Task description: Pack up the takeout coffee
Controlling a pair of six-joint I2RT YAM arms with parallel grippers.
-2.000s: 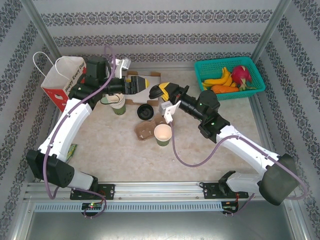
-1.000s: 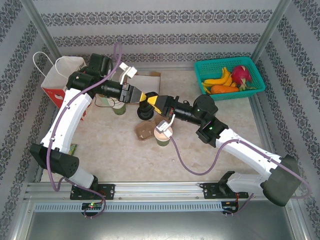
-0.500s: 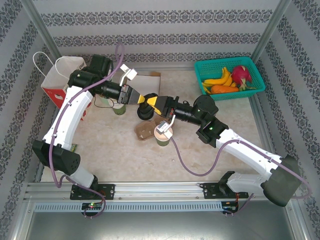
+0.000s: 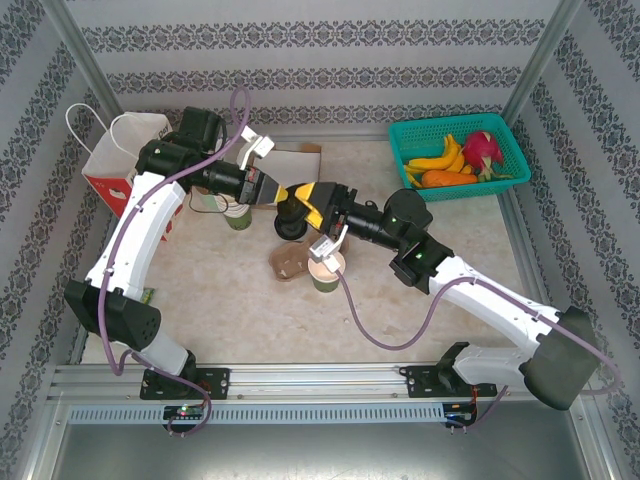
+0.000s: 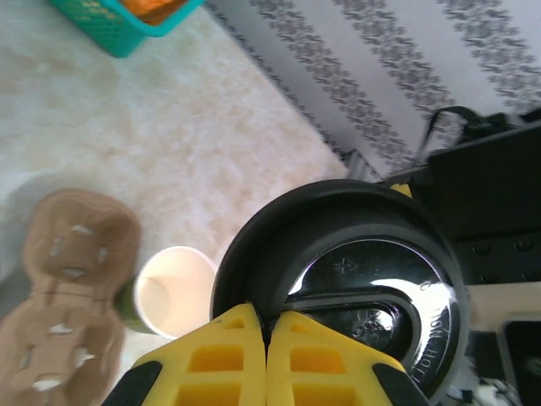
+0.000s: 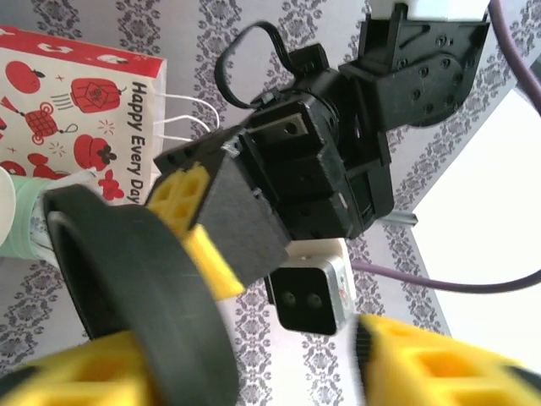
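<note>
Seemingly a handover: left pincer (image 5: pixel 266 326) clamped tight on the rim of the black lid (image 5: pixel 355 254), right pincer (image 4: pixel 310 200) spread wide around it, gripping nothing. The takeout coffee (image 4: pixel 290 230) stands on the surface (image 4: pixel 220 290) just beneath. Next, right should back clear.

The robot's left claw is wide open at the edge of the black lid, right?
Not quite. The left claw is shut, not wide open, at the edge of the black lid. The left wrist view shows its two yellow fingers pressed together on the rim.
</note>
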